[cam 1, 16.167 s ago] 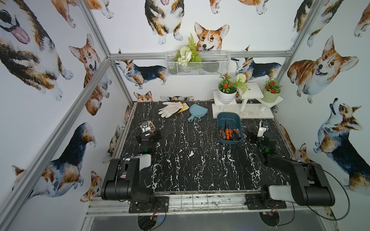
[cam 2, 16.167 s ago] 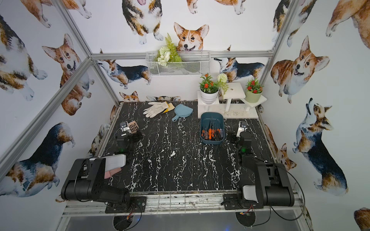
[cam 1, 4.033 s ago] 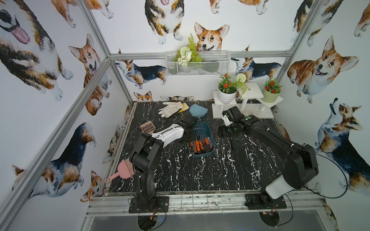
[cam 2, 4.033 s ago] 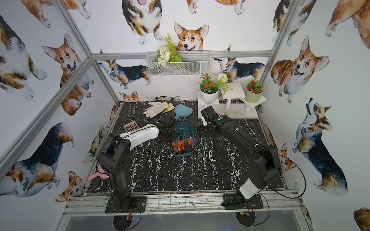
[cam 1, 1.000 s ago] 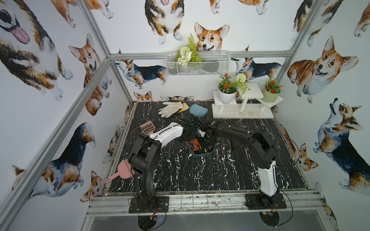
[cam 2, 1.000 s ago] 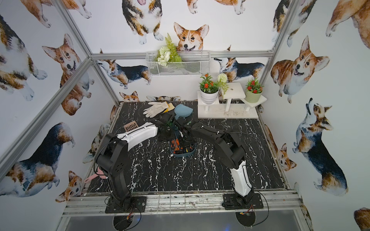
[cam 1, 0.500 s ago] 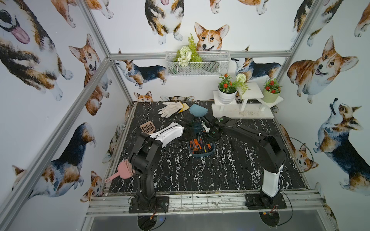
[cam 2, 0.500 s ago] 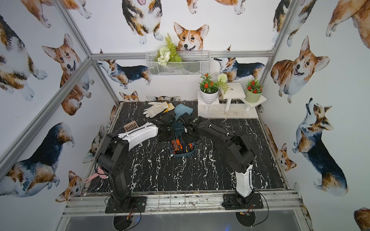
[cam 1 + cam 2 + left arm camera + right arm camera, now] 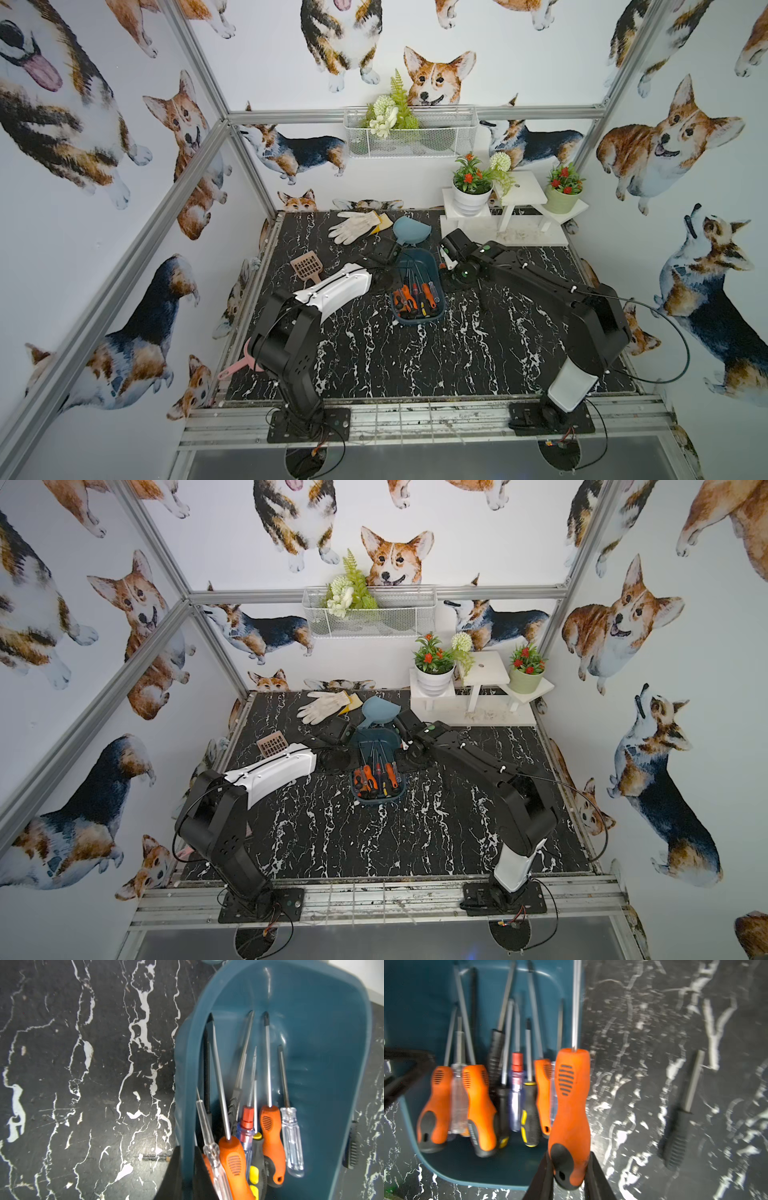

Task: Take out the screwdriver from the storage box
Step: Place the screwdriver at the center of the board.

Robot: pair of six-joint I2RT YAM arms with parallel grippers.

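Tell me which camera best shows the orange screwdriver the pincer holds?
Right wrist view: the orange-handled steel screwdriver sits close-up, clamped in the right pincer. Both top views: too small to tell. Left wrist view: not there.

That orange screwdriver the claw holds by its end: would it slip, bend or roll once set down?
Probably rigid: the orange screwdriver has a straight metal shaft. Its ribbed, rubbery-looking handle likely resists slipping in the right gripper, though held only at the butt, it may swing. On the flat tabletop its rounded handle might roll slightly.
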